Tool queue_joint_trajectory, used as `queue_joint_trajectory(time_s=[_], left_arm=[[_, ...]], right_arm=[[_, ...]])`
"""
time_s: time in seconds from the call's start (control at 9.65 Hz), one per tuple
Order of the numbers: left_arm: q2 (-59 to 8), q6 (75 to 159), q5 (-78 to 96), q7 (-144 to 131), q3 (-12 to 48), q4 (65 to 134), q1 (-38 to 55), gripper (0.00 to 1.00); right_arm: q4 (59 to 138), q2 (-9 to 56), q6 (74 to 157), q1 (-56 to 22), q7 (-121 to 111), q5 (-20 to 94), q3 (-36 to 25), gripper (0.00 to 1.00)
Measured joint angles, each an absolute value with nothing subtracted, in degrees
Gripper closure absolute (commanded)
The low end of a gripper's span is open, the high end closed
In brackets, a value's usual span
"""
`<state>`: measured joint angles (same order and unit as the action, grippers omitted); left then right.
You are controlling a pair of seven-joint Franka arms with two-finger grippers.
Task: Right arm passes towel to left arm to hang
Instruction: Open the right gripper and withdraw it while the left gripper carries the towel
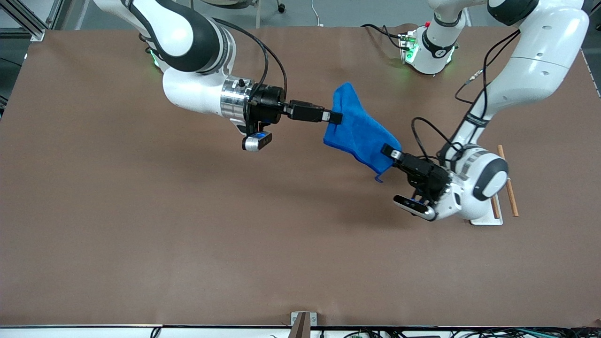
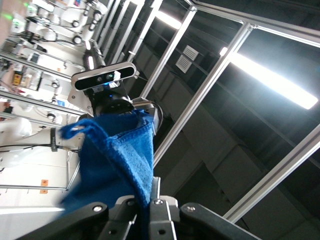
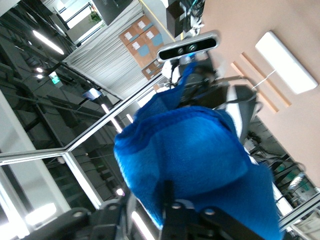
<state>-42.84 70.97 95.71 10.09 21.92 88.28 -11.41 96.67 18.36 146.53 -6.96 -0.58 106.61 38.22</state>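
Towel [image 1: 359, 131] stretched in the air over the brown counter [image 1: 141, 234], right tool [image 1: 334, 117] opening at one edge, left tool [image 1: 389, 152] clenched on the other. Wooden rods on a white base [image 1: 509, 188] sit at the left arm's end. Wrist views show aluminium framing [image 2: 210, 85] and ceiling strip lights [image 2: 272, 80].

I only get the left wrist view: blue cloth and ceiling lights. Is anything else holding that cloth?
Observer: Hardly. The right gripper is letting go of the towel at one edge; the left gripper is shut on the edge toward the left arm's end.
Operator: Is it lying on the table?
Observer: No, it hangs stretched between them above the brown table.
Operator: Anything to hang it on?
Observer: A wooden rack on a white base stands on the table beside the left gripper.
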Motion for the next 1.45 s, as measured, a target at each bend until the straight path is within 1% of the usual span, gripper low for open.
queue_joint_trajectory(time_s=[0.1,0.21,0.41,0.62,0.83,1.04,1.24,1.45], left_arm=[[-42.83,70.97,93.51,6.17,20.44,85.83,-11.5,1.0],[-42.74,70.98,90.75,2.54,19.42,83.48,-11.91,1.0],[-41.97,71.01,84.05,-3.5,18.5,80.79,-14.1,1.0],[-40.54,71.33,75.1,-8.03,15.88,78.39,-15.29,1.0],[-38.47,74.26,64.34,-9.93,13.29,77.78,-15.26,1.0],[-36.4,79.79,56.48,-12.94,13.2,77.75,-14.79,1.0],[-34.51,84.91,47.89,-16.77,13.44,77.68,-14.13,1.0],[-33.17,86.38,41.44,-18.08,13.22,77.66,-14.09,1.0]], right_arm=[[98.41,17.38,146.62,-5.67,-0.98,104.34,38.17,0.0],[100.54,15.94,146.56,-3.7,-1.21,99.62,38.12,0.0],[104.81,14.01,145.85,0.31,-1.16,86.64,37.92,0.0],[108.94,13.8,144.9,2.66,-1.24,73.39,35.96,0.0],[111.47,13.76,138.95,3.17,-1.18,59.12,29.58,0.0],[111.67,13.03,133.72,3.62,-1.24,45.44,22.12,0.0],[111.82,10.65,126.71,3.71,-1.01,32.94,13.82,0.0],[111.59,7.55,121.44,3.85,-1.05,23.31,5.87,0.0]])
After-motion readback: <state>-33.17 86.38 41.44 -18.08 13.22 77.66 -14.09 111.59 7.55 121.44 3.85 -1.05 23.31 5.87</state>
